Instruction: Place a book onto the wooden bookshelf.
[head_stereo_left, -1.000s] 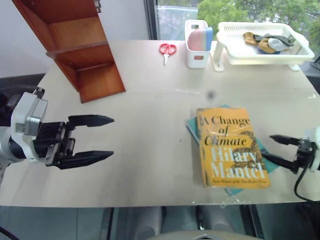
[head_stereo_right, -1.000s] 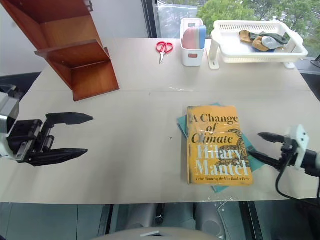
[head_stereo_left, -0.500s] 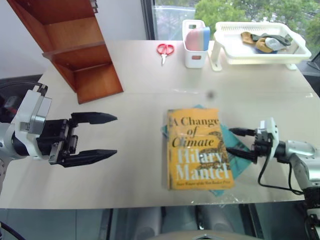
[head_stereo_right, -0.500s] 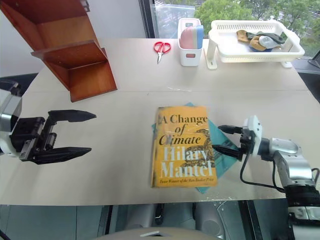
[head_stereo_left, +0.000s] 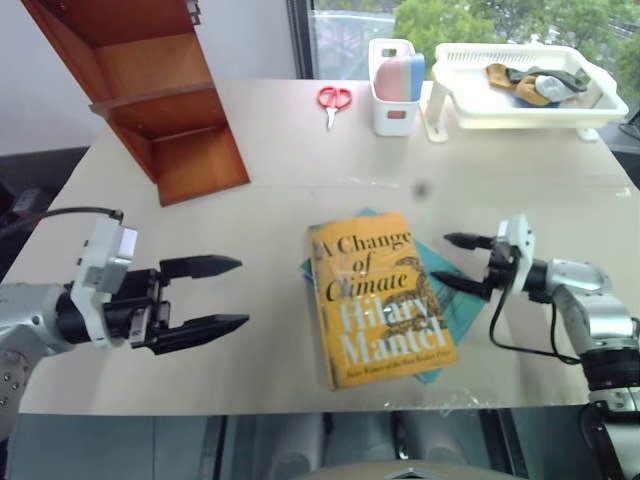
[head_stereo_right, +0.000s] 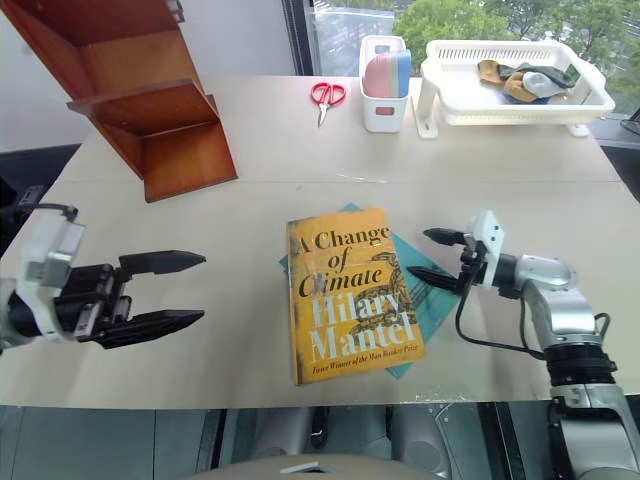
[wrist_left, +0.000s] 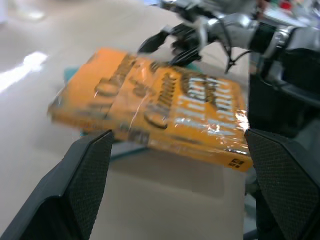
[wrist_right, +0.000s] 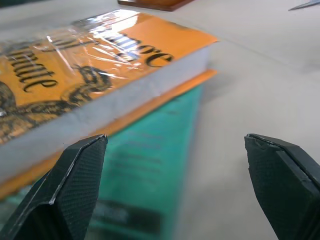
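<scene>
The book (head_stereo_left: 378, 296) lies flat near the front edge of the table (head_stereo_left: 300, 190), on top of a teal book (head_stereo_left: 452, 300). Left of the book, well apart, the left gripper (head_stereo_left: 222, 296) hovers with fingers spread and nothing between them, pointing at it. Right of the book, the right gripper (head_stereo_left: 452, 262) is spread too, its lower finger (head_stereo_left: 455, 284) at the book's right edge over the teal cover. Far beyond the book, at the back left, stands the bookshelf (head_stereo_left: 150, 90).
</scene>
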